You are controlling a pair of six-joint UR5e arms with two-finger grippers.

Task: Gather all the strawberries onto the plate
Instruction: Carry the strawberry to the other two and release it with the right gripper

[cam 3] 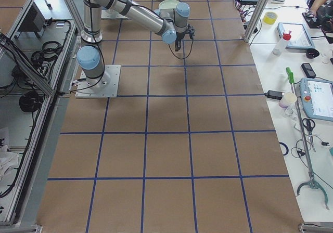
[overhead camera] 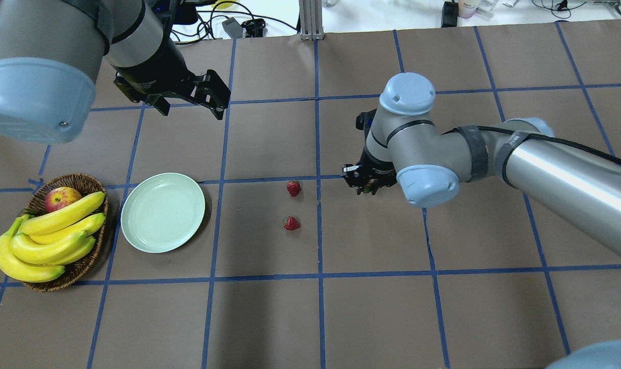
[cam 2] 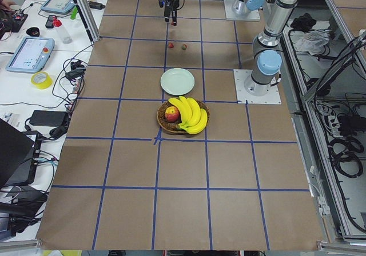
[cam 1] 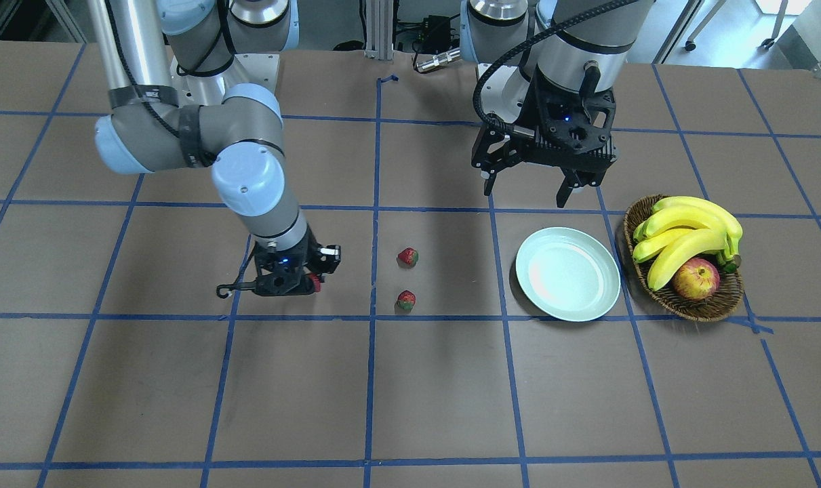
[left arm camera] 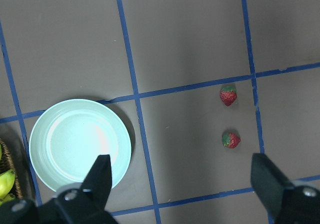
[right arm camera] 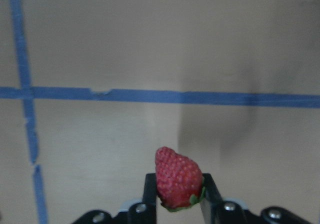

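Two strawberries (cam 1: 407, 257) (cam 1: 405, 300) lie on the table near its middle; they also show in the overhead view (overhead camera: 293, 188) (overhead camera: 291, 223) and the left wrist view (left arm camera: 228, 95) (left arm camera: 230, 139). My right gripper (cam 1: 295, 279) (overhead camera: 369, 184) is shut on the third strawberry (right arm camera: 178, 177) (cam 1: 314, 283), low over the table beside those two. The pale mint plate (cam 1: 567, 273) (overhead camera: 162, 212) (left arm camera: 80, 144) holds nothing. My left gripper (cam 1: 524, 193) (overhead camera: 189, 108) (left arm camera: 182, 184) is open and empty, up in the air behind the plate.
A brown wicker basket (cam 1: 685, 303) (overhead camera: 74, 180) with bananas (cam 1: 688, 234) and a red-yellow apple (cam 1: 696, 278) stands right beside the plate, on its side away from the strawberries. Blue tape lines grid the brown table.
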